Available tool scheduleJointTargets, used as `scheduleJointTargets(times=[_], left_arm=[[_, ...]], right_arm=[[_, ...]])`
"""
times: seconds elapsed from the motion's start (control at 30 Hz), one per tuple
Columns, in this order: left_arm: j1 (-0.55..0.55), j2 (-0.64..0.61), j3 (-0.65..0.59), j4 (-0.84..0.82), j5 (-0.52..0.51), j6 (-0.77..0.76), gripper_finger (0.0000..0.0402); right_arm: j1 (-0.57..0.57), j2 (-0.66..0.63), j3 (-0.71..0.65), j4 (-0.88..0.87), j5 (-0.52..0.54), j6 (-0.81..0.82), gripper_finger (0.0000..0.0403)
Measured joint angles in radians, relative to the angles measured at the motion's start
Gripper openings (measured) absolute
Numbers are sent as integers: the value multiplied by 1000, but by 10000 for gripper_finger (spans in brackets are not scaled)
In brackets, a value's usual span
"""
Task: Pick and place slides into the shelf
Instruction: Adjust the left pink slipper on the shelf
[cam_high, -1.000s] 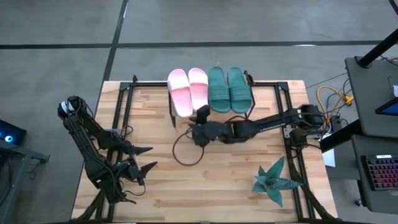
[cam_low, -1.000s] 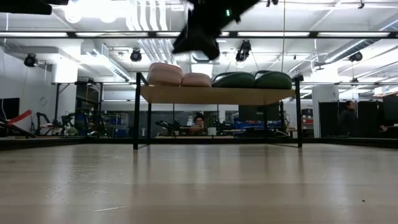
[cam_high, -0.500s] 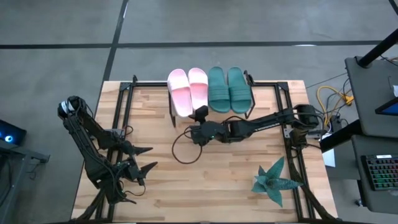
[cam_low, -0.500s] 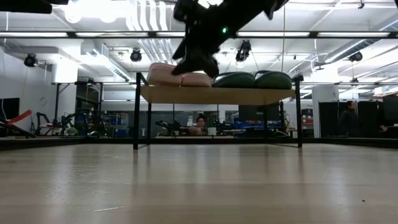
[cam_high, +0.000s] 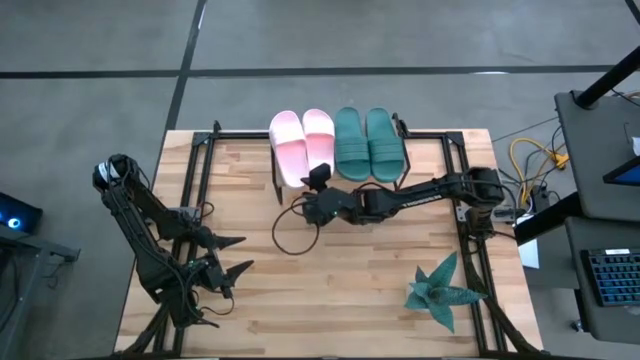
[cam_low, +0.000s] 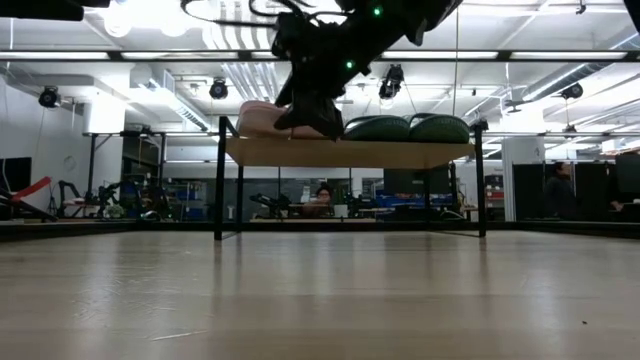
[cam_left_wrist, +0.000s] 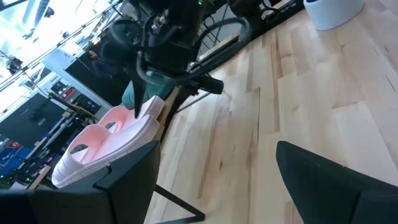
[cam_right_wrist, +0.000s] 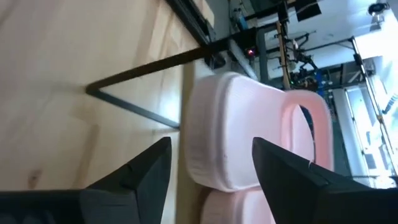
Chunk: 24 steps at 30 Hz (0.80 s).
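At the front edge of the shelf (cam_high: 340, 185), the right hand (cam_high: 311, 183) is being closed after nudging toward the pink slides (cam_high: 302, 146), all four slides now being shelved while the left hand (cam_high: 232, 257) is being kept spread.

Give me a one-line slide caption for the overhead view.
Right claw open by the pink slides on the shelf, green slides alongside.

Left arm: folded back at the near left corner, idle.
Left gripper (cam_high: 232, 255): fingers spread, holding nothing.
Right arm: stretched low toward centre.
Right gripper (cam_high: 310, 181): fingers (cam_right_wrist: 134, 177) parted, empty.
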Motion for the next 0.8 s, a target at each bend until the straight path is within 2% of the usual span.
scheduleJointTargets(times=[0.27, 0.4, 0.5, 0.8], left_arm=[[0, 0, 0, 1, 0, 0, 303], [0, 0, 0, 3, 0, 0, 303], [0, 0, 0, 6, 0, 1, 303], [0, 0, 0, 10, 0, 1, 303]], right_arm=[[-10, 8, -1, 0, 0, 7, 214], [-11, 8, -1, 2, 44, 8, 200], [-11, 8, -2, 1, 49, 8, 169], [-10, 8, -2, 20, 47, 8, 41]])
